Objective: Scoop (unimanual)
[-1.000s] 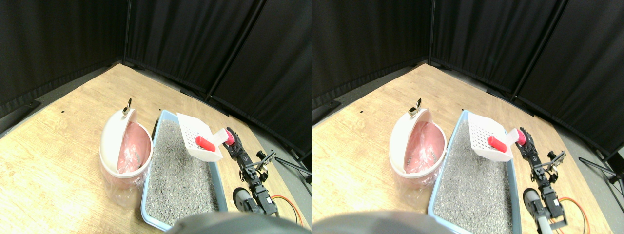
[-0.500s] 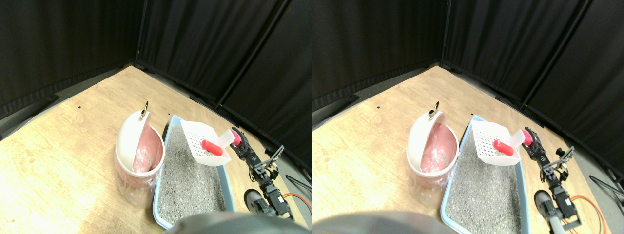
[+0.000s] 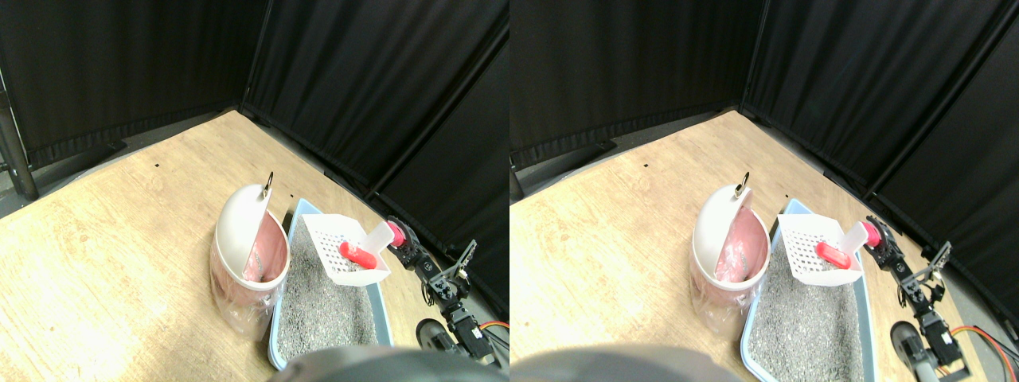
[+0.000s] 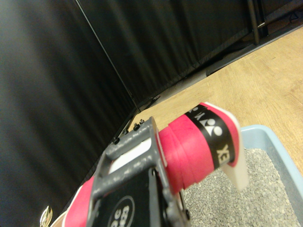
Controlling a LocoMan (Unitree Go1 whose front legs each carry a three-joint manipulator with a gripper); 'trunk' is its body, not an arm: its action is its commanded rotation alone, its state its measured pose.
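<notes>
Your right pincer (image 3: 400, 237) grips the scoop's red-wrapped handle (image 4: 194, 146); the white litter scoop (image 3: 344, 248), carrying a red piece (image 3: 358, 255), hovers over the litter tray (image 3: 380, 301). Next, tip it into the pink-lined bin (image 3: 248, 251) alongside.

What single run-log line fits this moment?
right pincer: grips scoop handle | litter scoop: raised over litter tray | red piece: in scoop | bin: open

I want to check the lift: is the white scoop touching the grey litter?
Apart. In the stereo pair view the scoop hangs above the litter, over the tray's far end.
</notes>
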